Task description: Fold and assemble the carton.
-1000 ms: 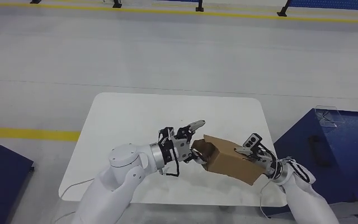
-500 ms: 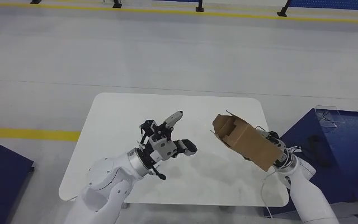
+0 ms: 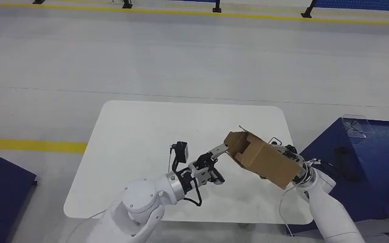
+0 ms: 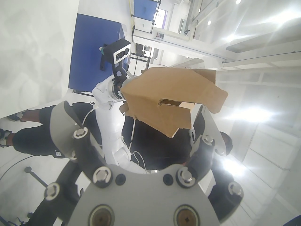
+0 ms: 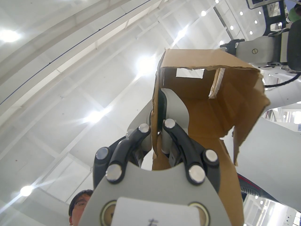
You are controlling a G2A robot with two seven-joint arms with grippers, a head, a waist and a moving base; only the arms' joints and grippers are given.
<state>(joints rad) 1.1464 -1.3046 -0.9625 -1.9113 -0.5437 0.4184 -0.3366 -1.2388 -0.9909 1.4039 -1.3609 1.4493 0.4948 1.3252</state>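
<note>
A brown carton (image 3: pixel 261 159) is held tilted above the right side of the white table (image 3: pixel 152 127), its open, flapped end toward the table's middle. My right gripper (image 5: pixel 156 109) is shut on one side wall of the carton (image 5: pixel 211 109), one finger inside and one outside. In the top view the right gripper (image 3: pixel 296 173) sits at the carton's outer end. My left gripper (image 3: pixel 217 163) stands open just beside the flapped end, one finger close to a flap. From the left wrist, the carton (image 4: pixel 169 95) hangs just beyond the left gripper (image 4: pixel 131 109), not touching its fingers.
A blue cabinet (image 3: pixel 352 158) stands right of the table, close to the right arm. Another blue object (image 3: pixel 12 182) sits at the far left. The table's left and back parts are bare.
One second ago the left gripper was at the carton's open end. It then drew back while the right arm lifted the carton rightward. Now the left gripper is back beside the flaps.
</note>
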